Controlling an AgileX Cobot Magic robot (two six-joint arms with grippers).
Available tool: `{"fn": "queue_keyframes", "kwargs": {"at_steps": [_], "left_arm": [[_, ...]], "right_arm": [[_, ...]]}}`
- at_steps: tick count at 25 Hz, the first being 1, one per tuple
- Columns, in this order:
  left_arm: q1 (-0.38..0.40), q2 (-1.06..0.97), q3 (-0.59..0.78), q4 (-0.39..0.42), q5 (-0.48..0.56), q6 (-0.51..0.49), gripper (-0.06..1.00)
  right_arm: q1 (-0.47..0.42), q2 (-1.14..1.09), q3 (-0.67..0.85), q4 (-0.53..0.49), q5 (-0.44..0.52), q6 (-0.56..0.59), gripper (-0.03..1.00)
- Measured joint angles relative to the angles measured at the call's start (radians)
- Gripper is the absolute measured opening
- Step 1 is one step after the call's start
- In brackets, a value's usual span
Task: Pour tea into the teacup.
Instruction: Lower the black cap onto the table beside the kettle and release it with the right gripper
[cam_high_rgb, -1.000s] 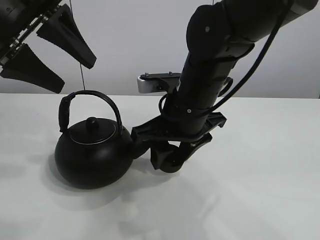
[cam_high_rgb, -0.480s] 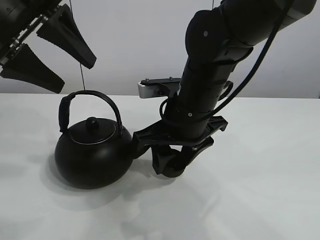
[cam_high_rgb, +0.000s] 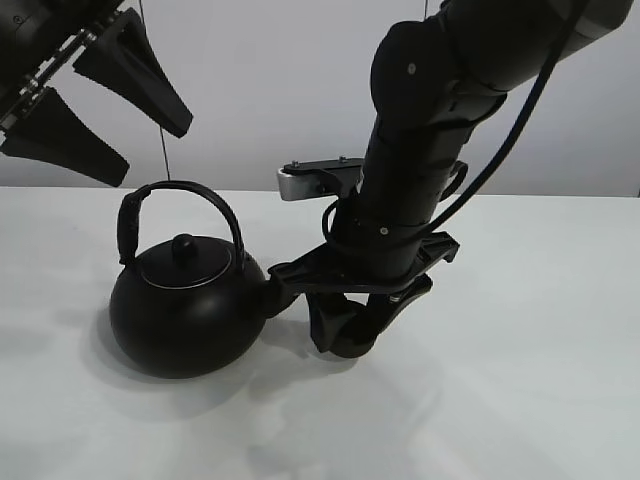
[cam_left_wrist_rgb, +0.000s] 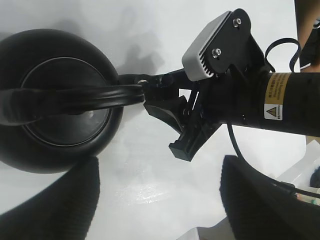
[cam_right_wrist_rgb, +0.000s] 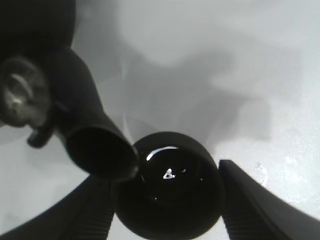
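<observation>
The right pincer (cam_right_wrist_rgb: 167, 182) seems to pinch the teacup (cam_right_wrist_rgb: 172, 212) just beside the spout (cam_right_wrist_rgb: 100, 150) of the kettle (cam_high_rgb: 180, 310), while the left pincer (cam_high_rgb: 148, 150) hangs spread above the bench (cam_high_rgb: 520, 380).

- i look down on the black kettle (cam_left_wrist_rgb: 65, 130), which stands on the white table (cam_left_wrist_rgb: 145, 30); its arched handle (cam_left_wrist_rgb: 75, 99) crosses over the lid.
- the left gripper (cam_left_wrist_rgb: 160, 200) hangs above, its ribbed fingers (cam_left_wrist_rgb: 55, 205) spread wide, with nothing between them.
- the right arm (cam_left_wrist_rgb: 295, 100), with a yellow warning label (cam_left_wrist_rgb: 274, 97) and a silver camera housing (cam_left_wrist_rgb: 207, 47), reaches in from the side.
- the right gripper (cam_left_wrist_rgb: 175, 120) is just beside the kettle's spout (cam_left_wrist_rgb: 131, 79).
</observation>
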Motion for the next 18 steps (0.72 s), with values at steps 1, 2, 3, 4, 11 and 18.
{"fn": "queue_keyframes", "kwargs": {"at_steps": [1,2,3,4,11,18], "left_arm": [[0.000,0.000,0.000,0.000,0.000,0.000,0.50],[0.000,0.000,0.000,0.000,0.000,0.000,0.50],[0.000,0.000,0.000,0.000,0.000,0.000,0.50],[0.000,0.000,0.000,0.000,0.000,0.000,0.50],[0.000,0.000,0.000,0.000,0.000,0.000,0.50],[0.000,0.000,0.000,0.000,0.000,0.000,0.50]], "right_arm": [[0.000,0.000,0.000,-0.001,0.000,0.000,0.40],[0.000,0.000,0.000,-0.002,0.000,0.000,0.40],[0.000,0.000,0.000,-0.002,0.000,0.000,0.40],[0.000,0.000,0.000,-0.002,0.000,0.000,0.40],[0.000,0.000,0.000,-0.043,0.001,0.000,0.40],[0.000,0.000,0.000,-0.034,0.001,0.033,0.40]]}}
